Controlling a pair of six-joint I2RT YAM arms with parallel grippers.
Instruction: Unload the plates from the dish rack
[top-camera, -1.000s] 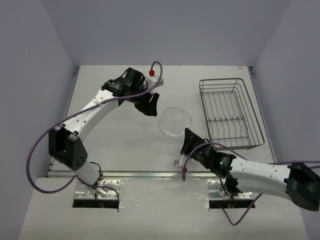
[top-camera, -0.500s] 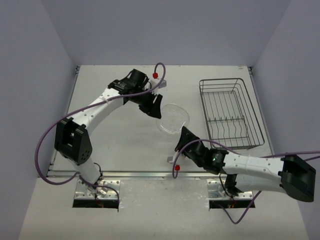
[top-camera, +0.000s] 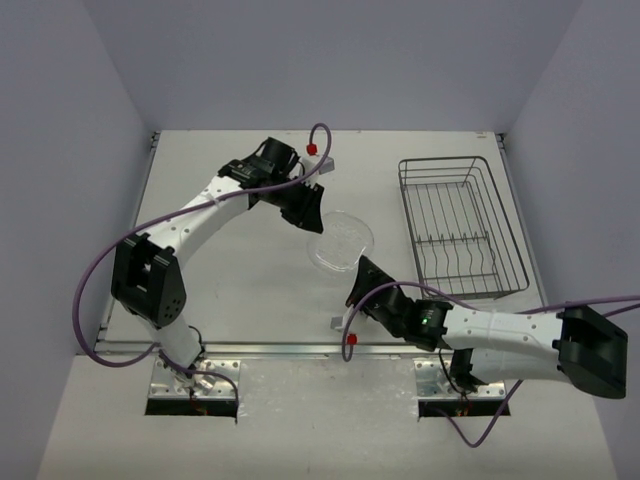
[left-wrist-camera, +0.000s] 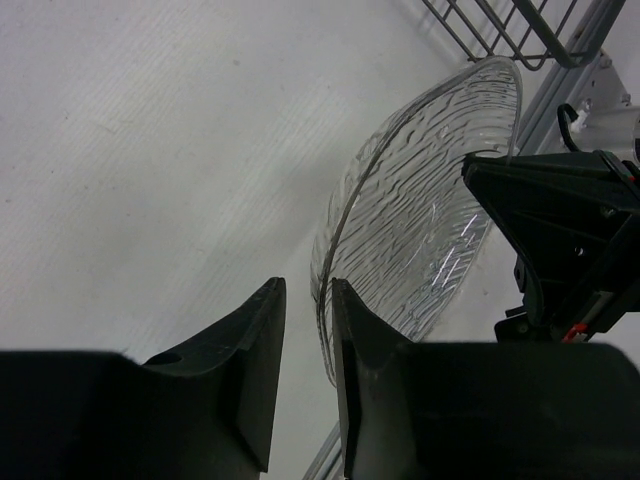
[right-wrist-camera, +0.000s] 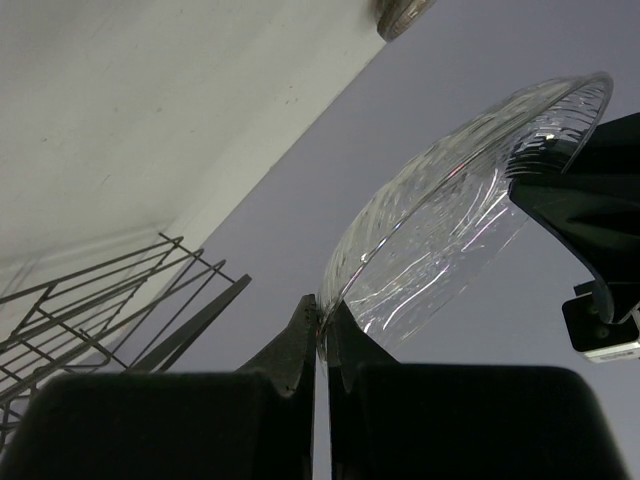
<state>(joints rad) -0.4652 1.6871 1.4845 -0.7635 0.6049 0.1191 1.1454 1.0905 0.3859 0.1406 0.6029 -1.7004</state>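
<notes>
- Item under handling: a clear round plate of translucent glass-like material. Its surface is rippled with fine wavy ridges, the rim is thin and smooth, and the bowl is shallow.
- Position of the clear round plate: outside the rack and to its left, raised off the white matte table between the two arms. It is tilted slightly, close to level.
- Right claw: black, flat-sided fingers closed tight on the near rim of the plate. In the right wrist view the rim disappears into the pinch at the right claw, with no gap showing there.
- Left claw: black, wedge-shaped fingers set to a narrow gap. In the left wrist view the far rim of the plate stands inside that gap at the left claw, next to one finger. A light strip is visible between the rim and the other finger, so no clamp is seen.
- The two claws are at opposite edges of the plate, with only the right one holding it, and stay apart from each other.
- Rectangular silver wire dish rack: thin metal rods, a raised rim and rows of upright tines. It stands flat at the right side of the table, near the plate but not touching it.
- Purple cable: loops along the white left arm.
</notes>
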